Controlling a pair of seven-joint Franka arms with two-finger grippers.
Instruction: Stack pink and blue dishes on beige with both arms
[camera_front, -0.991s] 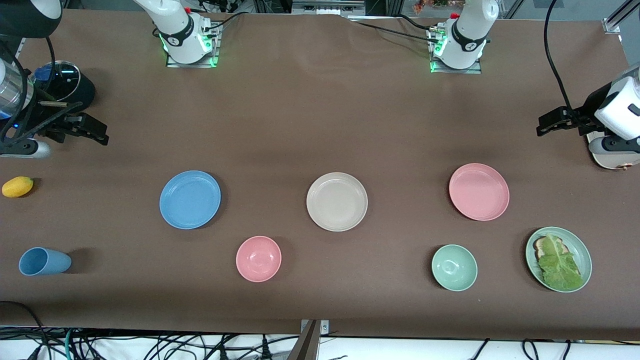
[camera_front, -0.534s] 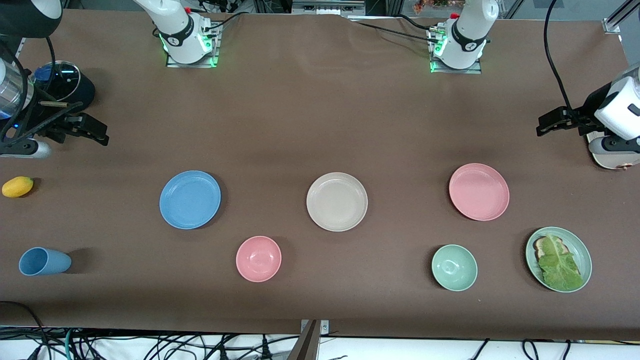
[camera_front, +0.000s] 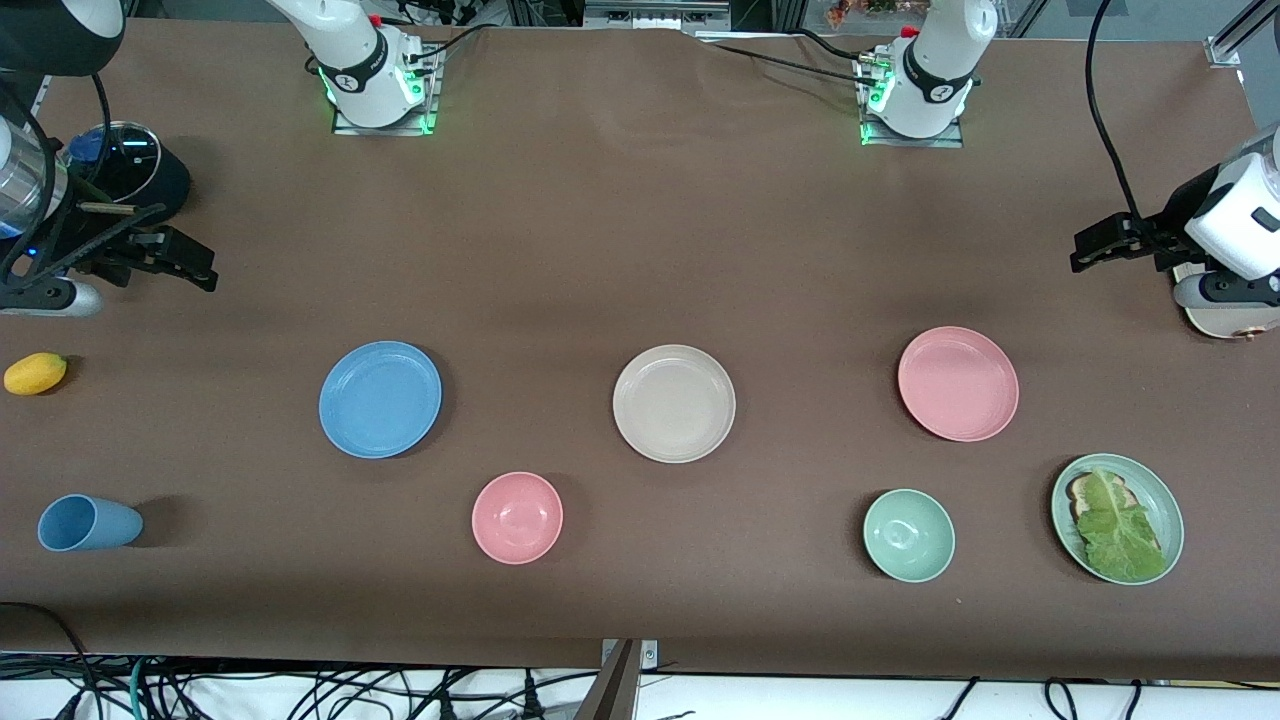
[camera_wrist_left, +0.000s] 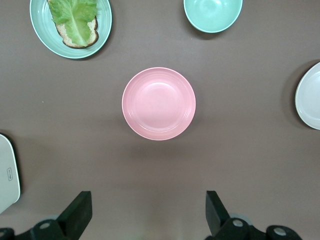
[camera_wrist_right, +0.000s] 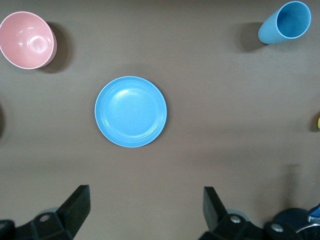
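Three plates lie in a row across the table: the blue dish (camera_front: 380, 399) toward the right arm's end, the beige plate (camera_front: 674, 403) in the middle, the pink dish (camera_front: 958, 383) toward the left arm's end. My right gripper (camera_front: 200, 268) hangs open and empty at its end of the table; its wrist view looks down past the open right gripper (camera_wrist_right: 145, 207) on the blue dish (camera_wrist_right: 130, 111). My left gripper (camera_front: 1082, 252) hangs open and empty at the other end. In the left wrist view the left gripper (camera_wrist_left: 149, 210) is apart from the pink dish (camera_wrist_left: 159, 103).
Nearer the camera sit a pink bowl (camera_front: 517, 517), a green bowl (camera_front: 908, 535), a green plate with lettuce (camera_front: 1160, 495) and a blue cup (camera_front: 88, 522) standing upright. A yellow fruit (camera_front: 35, 373) lies by the right arm's end. A white device (camera_front: 1215, 320) lies under the left hand.
The left hand has shifted very slightly. The dishes and the right arm have not moved.
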